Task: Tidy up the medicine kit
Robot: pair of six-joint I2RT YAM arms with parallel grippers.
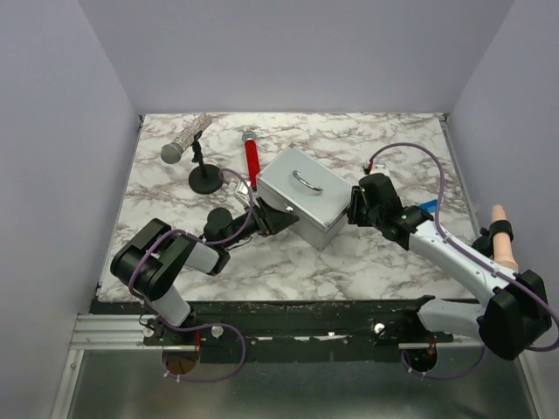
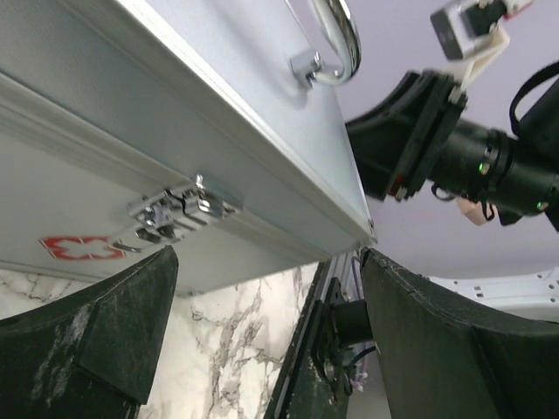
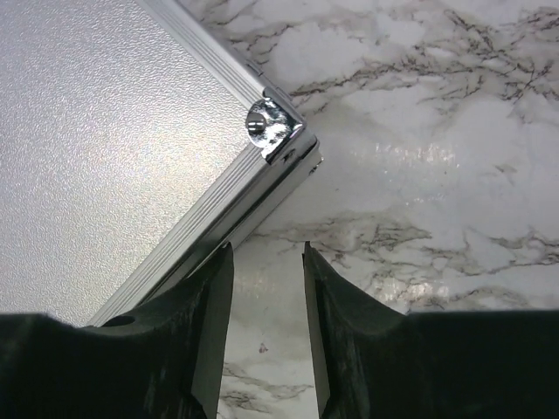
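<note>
The medicine kit [image 1: 306, 194] is a grey metal box with its lid shut and a metal handle [image 1: 307, 182] on top, standing mid-table. In the left wrist view its front [image 2: 131, 175] shows a metal latch [image 2: 179, 214] and a red mark [image 2: 83, 248]. My left gripper [image 1: 278, 218] is open at the kit's front side, well above the table [image 2: 266, 262]. My right gripper [image 1: 356, 208] is open beside the kit's right side. In the right wrist view its fingers [image 3: 210, 297] stand just off the kit's edge, near the corner [image 3: 275, 131].
A red-handled tool [image 1: 251, 157] lies behind the kit. A small black stand [image 1: 205, 179] holds a silvery tube [image 1: 186, 140] at the back left. A blue item [image 1: 425, 207] lies by the right arm. A skin-coloured object [image 1: 501, 236] stands at the far right edge.
</note>
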